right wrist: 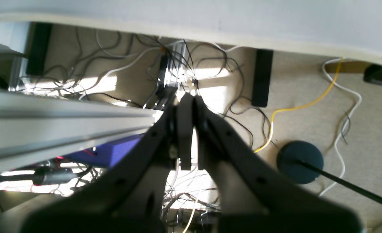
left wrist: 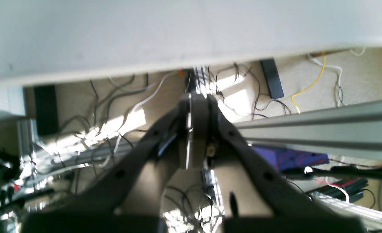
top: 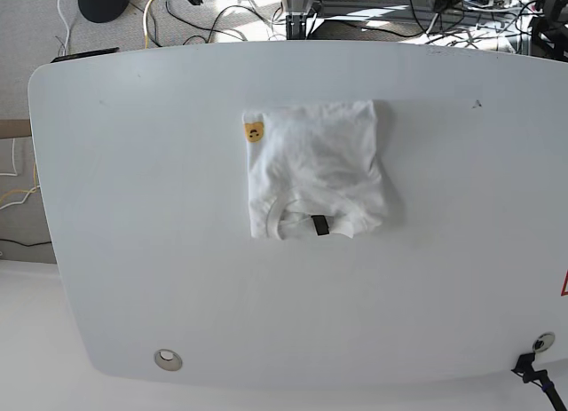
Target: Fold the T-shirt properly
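The T-shirt (top: pixel 315 180) is seen folded into a compact, nearly square packet on the white table (top: pixel 133 251), a little toward the far edge from the middle. It lies well away from both grippers, which are only partly seen in the overhead view. Little is judged to be left that could go wrong: the packet's right-hand edge bulges slightly and the lower corners are rounded, so a loose layer could be sprung open if the cloth were brushed by an arm. No such contact is shown.

The collar is turned up at the near edge, with the black neck label (top: pixel 319 225) at its centre. A small yellow patch (top: pixel 254 132) sits at the far left corner. The print is hidden, and soft creases run across the white cloth.

The left gripper (left wrist: pixel 191 97) is shown clenched with nothing between its jaws, held beyond the table edge above the cables (left wrist: pixel 113 100) on the floor. The right gripper (right wrist: pixel 187 97) is likewise clamped on nothing, with a metal rail (right wrist: pixel 64 126) beside it.
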Available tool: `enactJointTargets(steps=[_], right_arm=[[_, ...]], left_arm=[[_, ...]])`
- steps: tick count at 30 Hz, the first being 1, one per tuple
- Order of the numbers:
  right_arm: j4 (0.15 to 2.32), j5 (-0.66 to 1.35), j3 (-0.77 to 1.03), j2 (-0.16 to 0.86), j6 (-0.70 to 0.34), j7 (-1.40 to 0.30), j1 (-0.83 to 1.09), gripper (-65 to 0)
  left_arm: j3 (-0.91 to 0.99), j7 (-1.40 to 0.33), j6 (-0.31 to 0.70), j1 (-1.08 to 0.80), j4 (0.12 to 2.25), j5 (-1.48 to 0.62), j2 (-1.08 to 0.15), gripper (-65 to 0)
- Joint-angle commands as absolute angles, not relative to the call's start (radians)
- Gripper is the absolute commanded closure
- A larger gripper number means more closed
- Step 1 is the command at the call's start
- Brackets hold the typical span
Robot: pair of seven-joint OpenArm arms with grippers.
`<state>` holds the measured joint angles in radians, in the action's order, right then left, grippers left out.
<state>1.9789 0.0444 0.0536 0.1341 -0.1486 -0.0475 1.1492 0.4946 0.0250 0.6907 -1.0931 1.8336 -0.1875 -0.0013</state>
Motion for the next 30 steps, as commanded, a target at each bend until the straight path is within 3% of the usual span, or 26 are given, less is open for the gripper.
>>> enactJointTargets(steps=[1,8,18,26,30], right_arm=[[1.985,0.045,0.064,0.137,-0.156,-0.024,1.184,0.0],[1.842,0.050,0.067,0.136,-0.156,-0.024,1.233,0.0],[1.288,0.053,-0.077,0.128,-0.156,-0.024,0.852,0.0],[0.892,0.047,-0.084,0.090,-0.156,-0.022,0.591,0.0],[0.759,0.047,-0.084,0.088,-0.156,-0.022,0.498,0.0]], left_arm=[[0.498,0.050,0.698,-1.109,1.816,-0.203,-0.001,0.0],[0.490,0.050,0.698,-1.113,1.578,-0.200,0.001,0.0],[0.443,0.047,0.698,-0.739,1.052,0.070,0.008,0.0],[0.443,0.048,0.698,-0.469,0.607,0.237,0.005,0.0],[0.443,0.045,0.542,-0.358,0.404,0.328,-0.030,0.0]])
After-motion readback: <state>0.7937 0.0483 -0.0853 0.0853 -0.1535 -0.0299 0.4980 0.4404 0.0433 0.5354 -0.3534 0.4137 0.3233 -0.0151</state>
